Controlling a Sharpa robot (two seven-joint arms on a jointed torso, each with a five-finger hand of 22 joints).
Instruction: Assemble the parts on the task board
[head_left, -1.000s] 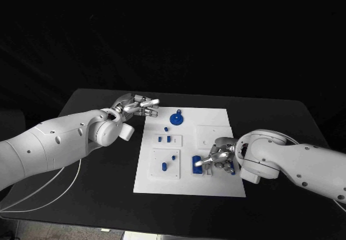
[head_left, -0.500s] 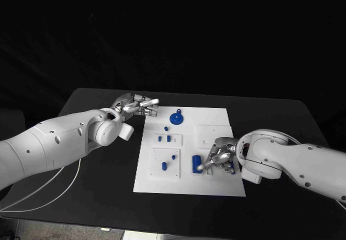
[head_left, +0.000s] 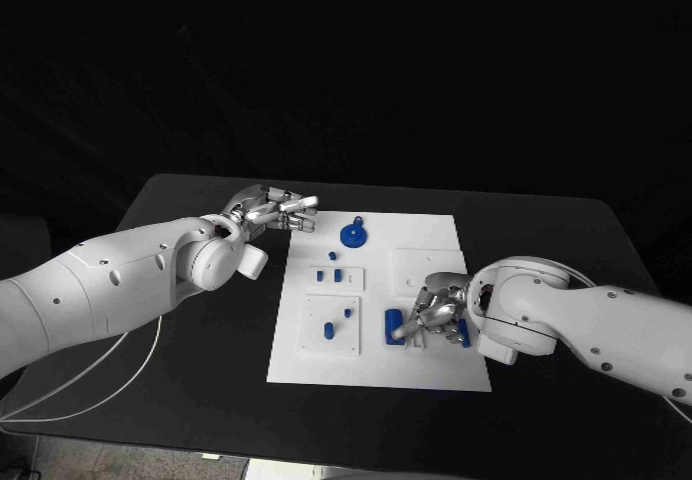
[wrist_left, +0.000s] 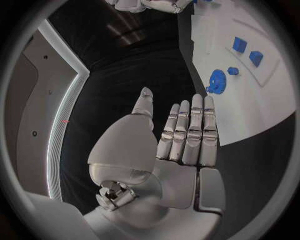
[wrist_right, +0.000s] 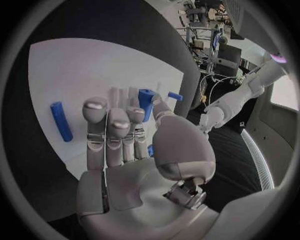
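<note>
In the middle of the black table (head_left: 188, 200), the white rectangular task board (head_left: 433, 375) carries small blue parts: a round one (head_left: 353, 238) seated, a cylinder (head_left: 392, 324) loose, so assembly looks partial. Right hand (head_left: 437, 316) hovers there, grasp unclear; left hand (head_left: 274, 212) open.

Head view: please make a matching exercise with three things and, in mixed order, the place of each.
Things:
1. left hand
2. right hand
3. round blue part

Places:
A. over the near right part of the task board
B. on the far part of the board
C. above the black table, beside the board's far left corner

Pairs: 1-C, 2-A, 3-B
</note>
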